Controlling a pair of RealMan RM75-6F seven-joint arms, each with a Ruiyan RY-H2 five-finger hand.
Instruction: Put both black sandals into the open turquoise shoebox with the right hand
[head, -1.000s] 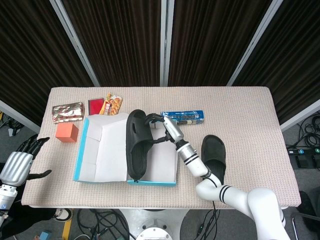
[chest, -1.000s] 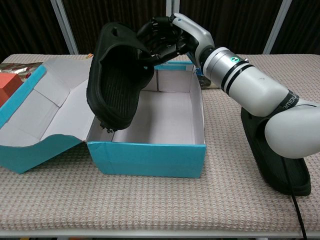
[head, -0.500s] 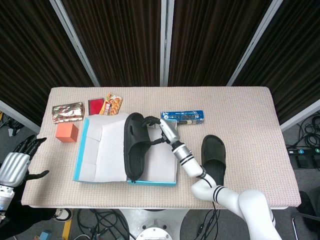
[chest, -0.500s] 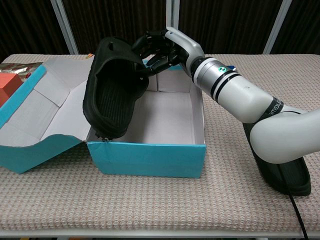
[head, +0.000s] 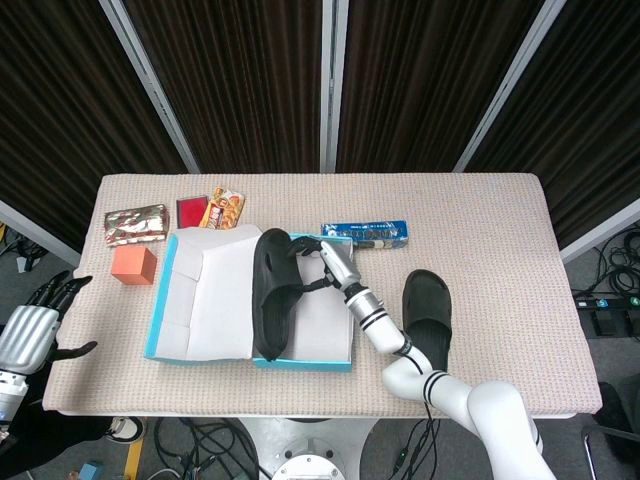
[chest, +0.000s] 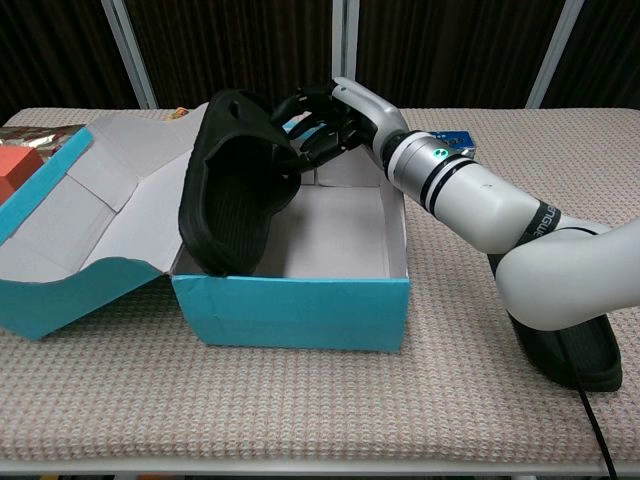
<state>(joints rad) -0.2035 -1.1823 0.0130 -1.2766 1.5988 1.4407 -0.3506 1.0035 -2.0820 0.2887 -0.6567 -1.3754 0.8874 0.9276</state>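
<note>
My right hand (chest: 325, 120) (head: 322, 262) grips a black sandal (chest: 238, 185) (head: 269, 292) by its strap and holds it on edge, footbed facing the chest camera. The sandal's lower end sits inside the open turquoise shoebox (chest: 290, 308) (head: 300, 362), against its left wall. The second black sandal (head: 428, 310) (chest: 560, 355) lies flat on the table to the right of the box, partly hidden behind my right forearm in the chest view. My left hand (head: 40, 322) hangs off the table's left edge with fingers apart, holding nothing.
The box lid (head: 205, 295) lies folded open to the left. An orange block sits to the left of the box, and behind the box sit a silver snack packet (head: 135, 224), a red packet (head: 191, 211), a biscuit pack (head: 223, 209) and a blue packet (head: 372, 234).
The right hand has lowered the sandal from above the box until its lower end is inside, against the left wall. The box shifted slightly. The left hand barely moved.
</note>
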